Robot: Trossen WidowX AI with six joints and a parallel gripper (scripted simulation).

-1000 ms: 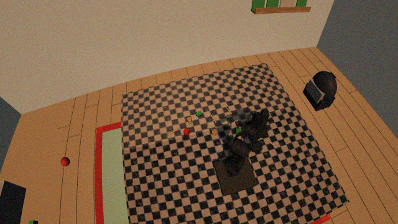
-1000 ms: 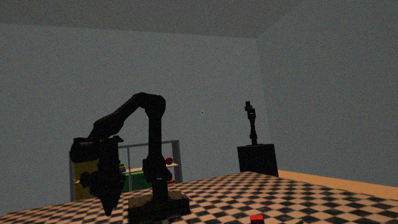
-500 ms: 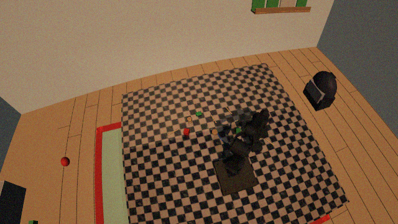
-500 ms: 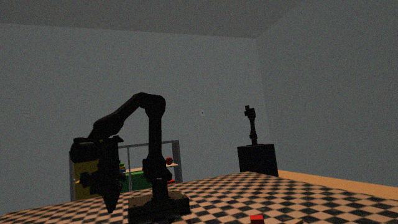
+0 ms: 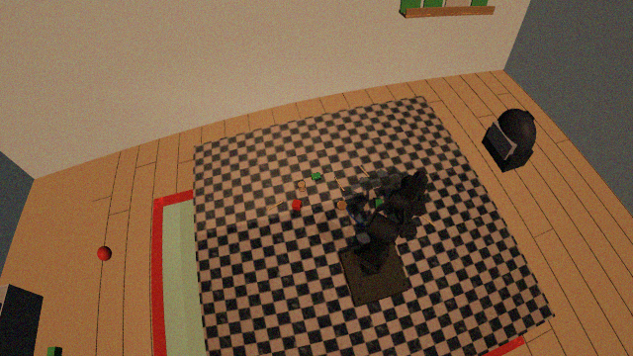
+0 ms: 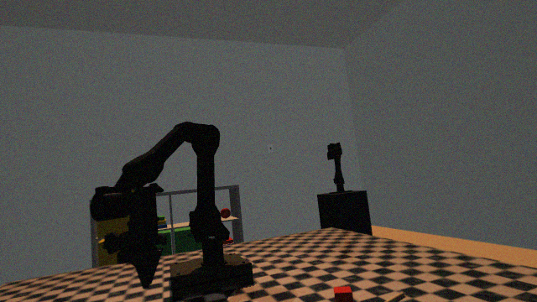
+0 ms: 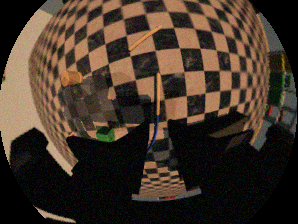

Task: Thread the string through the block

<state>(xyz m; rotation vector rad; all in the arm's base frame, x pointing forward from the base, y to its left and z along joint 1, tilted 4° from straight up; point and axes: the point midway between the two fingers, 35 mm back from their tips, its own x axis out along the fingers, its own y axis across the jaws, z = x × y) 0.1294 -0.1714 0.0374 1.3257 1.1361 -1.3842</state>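
Observation:
My gripper [image 7: 159, 123] [image 6: 146, 285] is partly open and empty, pointing down; a narrow gap shows between its fingertips. In the wrist view, the string's stick [image 7: 158, 95] lies just ahead of the gap, in line with it. The blue string [image 7: 154, 135] runs from its near end back across the gap. The round wooden button [image 5: 341, 205] lies left of the arm in the top view. One small wooden piece [image 7: 71, 78] shows at the wrist view's left, another wooden piece [image 5: 302, 185] near the middle of the top view. I cannot tell which is the holed block.
Loose sticks [image 5: 275, 205] [image 5: 339, 184] [image 7: 145, 38] lie on the checkered surface. A red cube [image 5: 297, 205] [image 6: 343, 294] and a green piece [image 5: 316, 176] are left of the arm. A green cube [image 7: 105, 134] [image 5: 379, 203] is close to the gripper. The arm hides part of the area.

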